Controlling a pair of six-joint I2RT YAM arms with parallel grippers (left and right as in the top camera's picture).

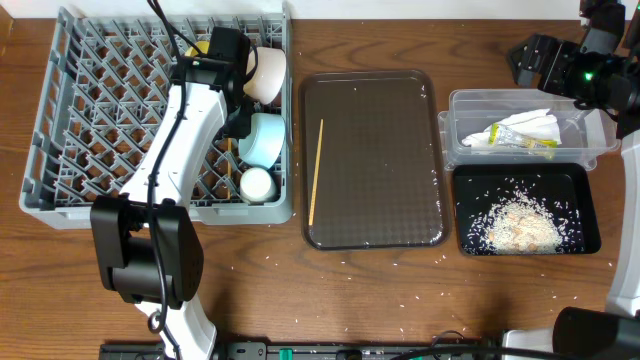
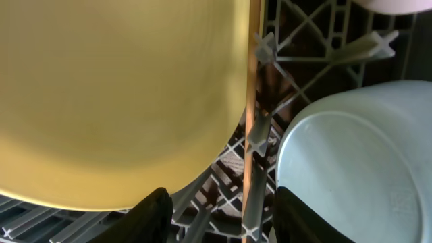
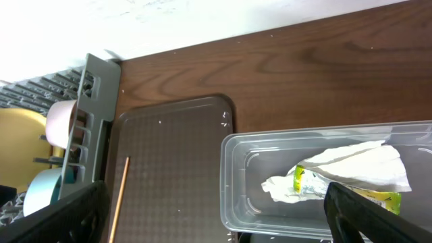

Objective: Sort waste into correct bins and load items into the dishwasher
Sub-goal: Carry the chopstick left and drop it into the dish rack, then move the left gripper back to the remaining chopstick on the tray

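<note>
My left gripper (image 2: pixel 219 217) hangs open over the grey dishwasher rack (image 1: pixel 90 130). A thin wooden chopstick (image 2: pixel 251 101) stands between its jaws, touching neither, between the upright yellow plate (image 2: pixel 115 94) and the light blue bowl (image 2: pixel 358 155). The white bowl (image 1: pixel 267 75) and the small white cup (image 1: pixel 257 185) sit along the rack's right side. A second chopstick (image 1: pixel 316 170) lies on the brown tray (image 1: pixel 380 160). The napkin (image 3: pixel 358 165) and the green-and-yellow wrapper (image 3: pixel 307 182) lie in the clear tub (image 3: pixel 229 175). Rice (image 1: pixel 520 225) lies in the black tray (image 1: pixel 590 225). My right gripper (image 1: pixel 525 62) is open and holds nothing, up by the tub.
Loose rice grains (image 1: pixel 350 262) are scattered on the wooden table in front of the brown tray and the rack. The left arm's base (image 1: pixel 150 250) stands at the table's front edge. A white wall runs behind the table.
</note>
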